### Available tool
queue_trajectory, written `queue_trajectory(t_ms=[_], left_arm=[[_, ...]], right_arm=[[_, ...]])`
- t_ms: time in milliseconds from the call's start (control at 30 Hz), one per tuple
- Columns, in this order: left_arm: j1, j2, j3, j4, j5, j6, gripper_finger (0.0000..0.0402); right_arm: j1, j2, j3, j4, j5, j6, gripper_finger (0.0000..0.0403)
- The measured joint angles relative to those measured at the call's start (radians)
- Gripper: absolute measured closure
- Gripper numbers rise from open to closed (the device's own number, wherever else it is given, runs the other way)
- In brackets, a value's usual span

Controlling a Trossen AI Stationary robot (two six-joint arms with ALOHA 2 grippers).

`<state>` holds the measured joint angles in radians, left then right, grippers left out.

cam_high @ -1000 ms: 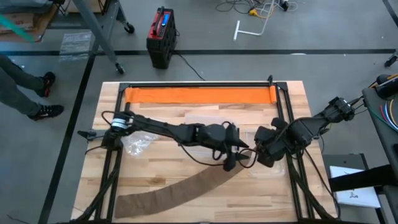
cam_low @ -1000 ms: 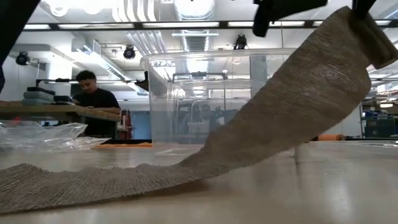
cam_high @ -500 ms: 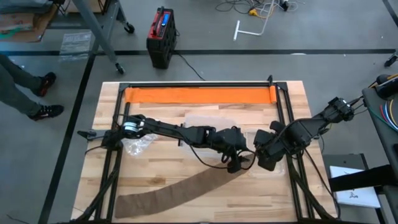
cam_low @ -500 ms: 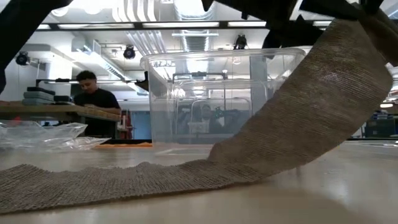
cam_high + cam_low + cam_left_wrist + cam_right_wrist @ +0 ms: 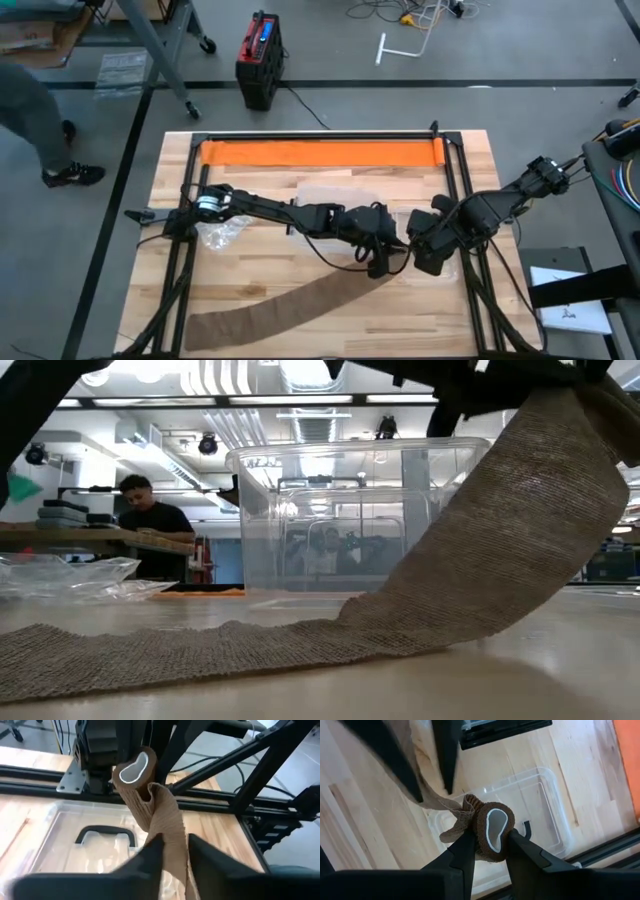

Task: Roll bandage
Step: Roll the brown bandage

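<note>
A brown bandage is partly wound on a roll (image 5: 481,822) with a white core (image 5: 134,770). Its loose strip (image 5: 290,300) runs from the roll down to the table and lies there toward the near left corner. The strip's lower length (image 5: 150,650) rests flat on the wood. My right gripper (image 5: 492,855) is shut on the roll above the table's middle right. My left gripper (image 5: 175,851), right beside it (image 5: 388,264), is closing on the strip a little below the roll. My left gripper has the strip (image 5: 172,827) between its two fingers a short way below the roll, coming from the table's left and slanting a little down. Above the fingers the strip bunches into the roll. Below them it hangs down to the table. My right gripper pinches the roll by its wound sides (image 5: 479,840), one finger on each side, with the white core's end facing the camera. The fingers point steeply down. The roll is lifted clear of the table, and the strip trails off it toward my left gripper's fingers (image 5: 445,755).
A clear plastic box (image 5: 340,520) stands under and behind the grippers, its lid with a black handle (image 5: 105,834) showing below. A crumpled clear bag (image 5: 220,232) lies at the left. An orange cloth (image 5: 320,153) spans the far edge. A person works beyond the table (image 5: 150,520).
My left gripper has stayed nearly in place beside the right gripper and mostly closed. The hanging strip has sagged: it bulges lower and more of its length lies on the table. The roll and my right gripper have stayed in place.
</note>
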<state>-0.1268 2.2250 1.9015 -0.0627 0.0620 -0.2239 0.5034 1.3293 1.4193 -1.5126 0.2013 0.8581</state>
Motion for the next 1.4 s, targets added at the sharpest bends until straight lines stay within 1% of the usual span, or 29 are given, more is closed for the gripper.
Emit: queue_trajectory(t_ms=[33,67,267,400,500,633,767,833,1000,1067,1167,1300,1400], left_arm=[[-0.001,0.000,0.000,-0.002,0.000,-0.007,0.0377],[-0.001,0.000,-0.001,-0.008,0.000,-0.018,0.0388],[-0.009,0.000,-0.002,-0.035,0.000,-0.019,0.0400],[-0.037,0.000,-0.002,-0.097,0.000,0.013,0.0401],[-0.056,0.000,0.002,-0.098,0.002,0.041,0.0401],[-0.068,-0.009,0.017,-0.165,0.003,0.065,0.0401],[-0.069,-0.025,0.016,-0.202,-0.018,0.089,0.0401],[-0.066,-0.033,0.016,-0.199,-0.035,0.105,0.0401],[-0.064,-0.043,0.023,-0.194,-0.022,0.260,0.0401],[-0.064,-0.044,0.036,-0.197,-0.018,0.290,0.0397],[-0.061,-0.046,0.051,-0.199,-0.006,0.304,0.0378],[-0.058,-0.046,0.051,-0.192,0.008,0.288,0.0338],[-0.052,-0.042,0.050,-0.136,0.008,0.241,0.0303]], right_arm=[[0.000,0.000,0.000,0.002,0.000,-0.006,0.0314],[0.000,0.000,0.000,0.003,0.000,-0.006,0.0314],[0.000,-0.020,0.000,0.001,0.001,-0.011,0.0314],[0.000,-0.047,0.000,-0.002,0.001,-0.015,0.0314],[0.000,-0.066,0.000,-0.004,-0.010,-0.042,0.0314],[0.000,-0.084,0.000,-0.003,-0.096,-0.090,0.0314],[0.000,-0.104,0.000,-0.001,-0.240,-0.124,0.0314],[0.000,-0.108,0.000,0.000,-0.292,-0.139,0.0314],[0.000,-0.109,0.000,0.000,-0.355,-0.201,0.0314],[-0.001,-0.109,0.000,-0.005,-0.359,-0.225,0.0314],[-0.013,-0.109,0.000,-0.045,-0.363,-0.238,0.0314],[-0.032,-0.111,0.000,-0.056,-0.319,-0.236,0.0314],[-0.036,-0.110,0.000,-0.053,-0.313,-0.255,0.0314]])
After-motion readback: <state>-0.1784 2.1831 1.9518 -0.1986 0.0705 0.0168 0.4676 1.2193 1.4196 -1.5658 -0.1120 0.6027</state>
